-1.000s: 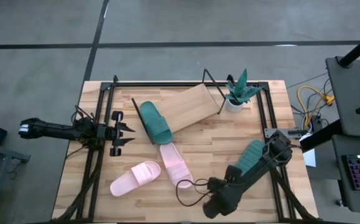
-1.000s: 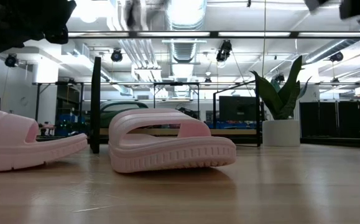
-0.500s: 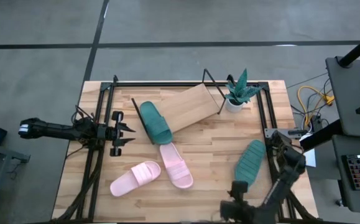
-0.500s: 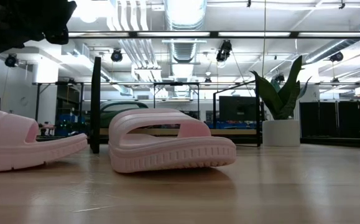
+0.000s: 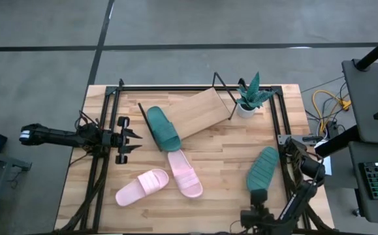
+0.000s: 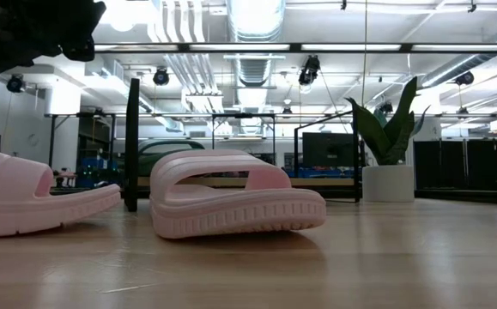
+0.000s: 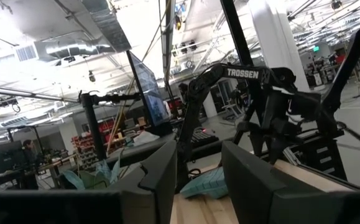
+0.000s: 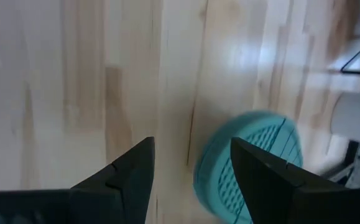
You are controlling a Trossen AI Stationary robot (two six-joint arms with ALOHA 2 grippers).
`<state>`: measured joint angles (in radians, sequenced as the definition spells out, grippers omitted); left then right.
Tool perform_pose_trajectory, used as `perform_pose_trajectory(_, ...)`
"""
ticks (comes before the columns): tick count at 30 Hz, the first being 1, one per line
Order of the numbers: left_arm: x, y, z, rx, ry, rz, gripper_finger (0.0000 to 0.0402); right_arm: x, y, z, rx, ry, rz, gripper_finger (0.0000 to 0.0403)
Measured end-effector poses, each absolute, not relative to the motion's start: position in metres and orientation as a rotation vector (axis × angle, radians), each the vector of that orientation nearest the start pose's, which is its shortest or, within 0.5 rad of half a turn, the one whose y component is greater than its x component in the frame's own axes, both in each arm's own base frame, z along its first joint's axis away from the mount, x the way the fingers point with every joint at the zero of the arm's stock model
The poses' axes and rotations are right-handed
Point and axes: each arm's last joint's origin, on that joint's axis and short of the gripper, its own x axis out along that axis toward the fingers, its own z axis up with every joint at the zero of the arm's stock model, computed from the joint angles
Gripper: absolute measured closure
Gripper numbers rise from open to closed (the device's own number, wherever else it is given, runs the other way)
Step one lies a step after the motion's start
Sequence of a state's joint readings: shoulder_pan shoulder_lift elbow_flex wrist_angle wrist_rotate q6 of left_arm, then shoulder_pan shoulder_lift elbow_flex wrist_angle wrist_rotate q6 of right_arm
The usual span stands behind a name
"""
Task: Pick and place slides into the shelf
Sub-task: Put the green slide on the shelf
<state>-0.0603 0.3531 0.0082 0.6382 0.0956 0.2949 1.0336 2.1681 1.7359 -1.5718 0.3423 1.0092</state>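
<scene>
While one green slide (image 5: 163, 128) lies on the shelf (image 5: 198, 112), the other (image 5: 262, 170) rests sole-up on the table (image 5: 228, 153) near the empty, spread right hand (image 5: 254, 219); left hand (image 5: 132, 137) spread.

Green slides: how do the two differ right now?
One green slide sits strap-up with its toe on the shelf; the other green slide lies sole-up on the tabletop near the right edge, off the shelf. Both are dark green foam, and no fingers touch either.
</scene>
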Motion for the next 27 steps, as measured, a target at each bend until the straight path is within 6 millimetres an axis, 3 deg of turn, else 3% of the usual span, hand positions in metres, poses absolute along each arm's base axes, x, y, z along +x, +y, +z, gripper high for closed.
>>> perform_pose_trajectory(18,0.116,-0.010,0.195,0.297,-0.304,-0.112,0.0288,0.199,0.296,0.161,-0.548,1.576,-0.437,0.0202)
perform_pose_trajectory(27,0.116,-0.010,0.195,0.298,-0.304,-0.112,0.0288,0.205,0.290,0.159,-0.557,1.598,-0.441,0.0221)
